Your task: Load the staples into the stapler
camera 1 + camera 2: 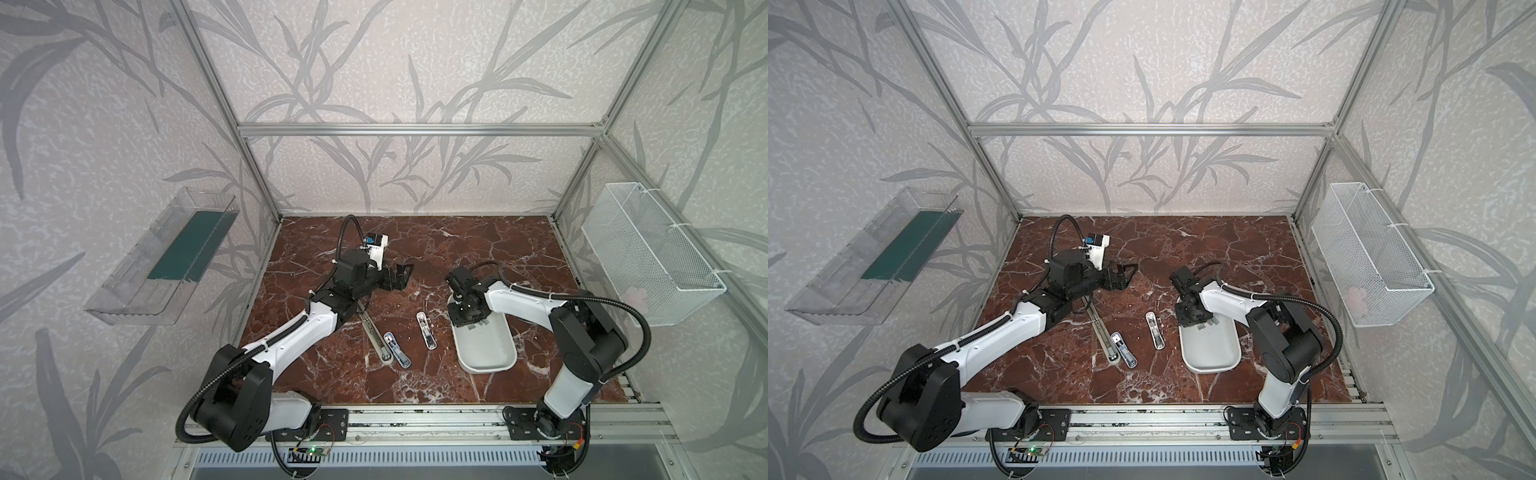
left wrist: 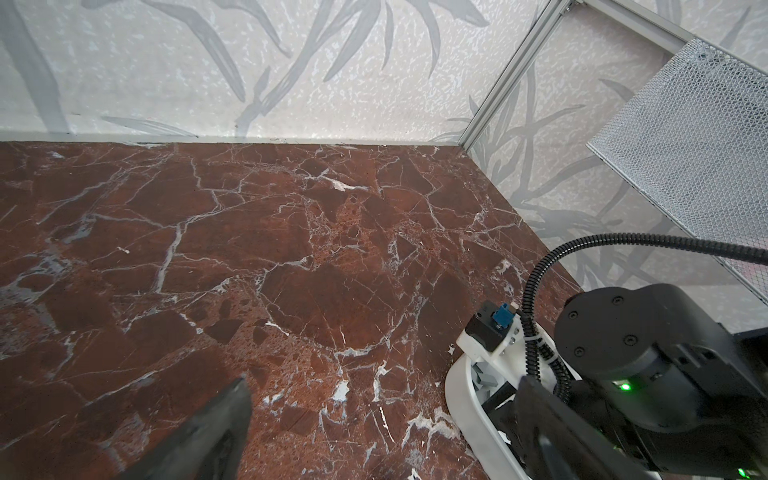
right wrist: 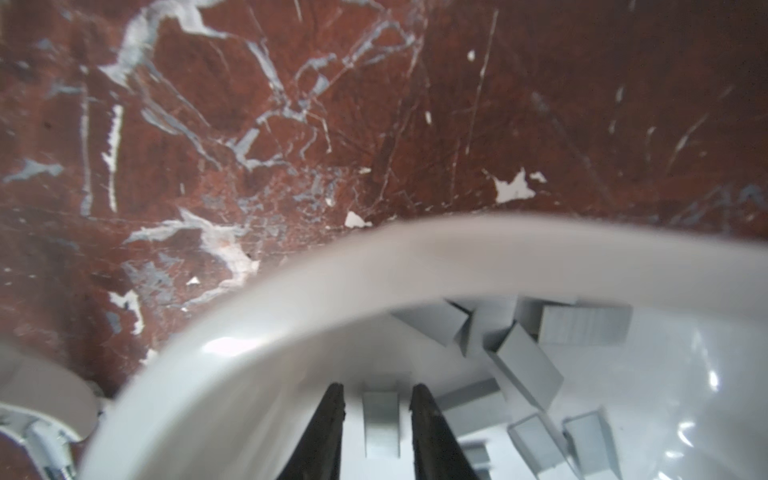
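A white oval tray (image 1: 486, 353) (image 3: 316, 316) sits on the right of the marble table and holds several grey staples (image 3: 519, 361). My right gripper (image 3: 378, 388) (image 1: 467, 319) points down into the tray's far end, open. Its two dark fingers stand on either side of one staple strip (image 3: 381, 419), with a thin gap on each side. In both top views the stapler (image 1: 397, 350) (image 1: 1124, 351) lies swung open at the table's middle, a blue-edged part beside a long metal rail (image 1: 372, 334). My left gripper (image 1: 401, 277) (image 2: 386, 436) hovers wide open and empty over bare marble behind the stapler.
A small white and metal piece (image 1: 426, 330) lies between the stapler and the tray. A white wire basket (image 1: 652, 249) hangs on the right wall. On the left wall is a clear bin (image 1: 162, 257). Aluminium frame posts stand at the table's corners.
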Tool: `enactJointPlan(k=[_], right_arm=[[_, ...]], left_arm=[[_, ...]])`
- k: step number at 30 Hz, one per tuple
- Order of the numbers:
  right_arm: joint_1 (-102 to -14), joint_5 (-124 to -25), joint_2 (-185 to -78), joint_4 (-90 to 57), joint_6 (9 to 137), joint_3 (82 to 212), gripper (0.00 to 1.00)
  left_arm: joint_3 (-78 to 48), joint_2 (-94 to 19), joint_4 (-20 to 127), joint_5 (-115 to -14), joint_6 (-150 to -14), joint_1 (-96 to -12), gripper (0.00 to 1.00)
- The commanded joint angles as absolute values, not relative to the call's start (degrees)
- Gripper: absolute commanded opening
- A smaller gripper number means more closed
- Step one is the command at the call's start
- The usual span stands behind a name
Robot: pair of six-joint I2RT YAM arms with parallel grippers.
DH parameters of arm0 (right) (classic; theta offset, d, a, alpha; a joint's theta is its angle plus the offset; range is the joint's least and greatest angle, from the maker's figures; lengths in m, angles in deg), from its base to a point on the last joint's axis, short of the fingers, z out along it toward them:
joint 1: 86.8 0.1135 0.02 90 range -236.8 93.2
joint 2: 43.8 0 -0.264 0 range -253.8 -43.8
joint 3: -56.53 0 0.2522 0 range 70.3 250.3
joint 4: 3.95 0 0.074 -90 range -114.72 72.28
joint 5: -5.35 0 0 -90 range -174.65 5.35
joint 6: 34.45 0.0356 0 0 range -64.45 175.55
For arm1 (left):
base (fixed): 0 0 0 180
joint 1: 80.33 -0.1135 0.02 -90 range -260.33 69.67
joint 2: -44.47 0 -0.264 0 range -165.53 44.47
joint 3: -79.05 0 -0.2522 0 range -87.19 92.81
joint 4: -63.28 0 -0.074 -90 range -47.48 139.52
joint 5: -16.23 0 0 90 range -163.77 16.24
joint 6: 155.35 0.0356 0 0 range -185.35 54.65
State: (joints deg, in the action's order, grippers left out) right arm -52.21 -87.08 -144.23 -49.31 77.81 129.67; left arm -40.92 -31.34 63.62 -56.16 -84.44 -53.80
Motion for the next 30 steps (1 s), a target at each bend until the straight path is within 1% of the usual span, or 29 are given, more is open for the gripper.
enactJointPlan(k=[1,6,17,20,22,24,27,30], right_arm=[[-52.07,-88.33,-145.79,-50.23,77.33,131.00,0.30],[-51.84,-88.99,-146.82,-50.50,77.30,131.26,0.24],[-51.38,-90.24,-145.21,-51.26,78.62,130.57,0.15],[-51.35,-92.19,-141.91,-52.17,78.68,130.66,0.14],[-51.29,-94.44,-137.39,-53.66,77.89,131.38,0.14],[-51.29,-95.64,-133.20,-54.06,77.22,131.64,0.14],[-50.45,-97.21,-126.26,-53.76,76.40,131.42,0.14],[-47.45,-98.67,-119.57,-50.74,76.40,129.51,0.14]], left_arm=[[-41.50,-28.71,63.54,-56.69,-82.95,-53.59,0.99],[-41.97,-28.21,63.43,-56.96,-82.93,-53.66,0.99],[-42.60,-27.38,63.31,-58.01,-83.02,-53.64,0.99],[-44.11,-26.09,64.44,-63.08,-84.65,-53.64,0.99],[-45.12,-24.54,64.06,-66.41,-86.88,-53.70,0.99],[-44.44,-23.40,60.63,-66.49,-87.66,-54.02,0.99],[-43.70,-22.54,56.31,-63.90,-87.88,-54.03,0.99],[-44.85,-22.17,54.71,-64.53,-89.41,-54.14,0.99]])
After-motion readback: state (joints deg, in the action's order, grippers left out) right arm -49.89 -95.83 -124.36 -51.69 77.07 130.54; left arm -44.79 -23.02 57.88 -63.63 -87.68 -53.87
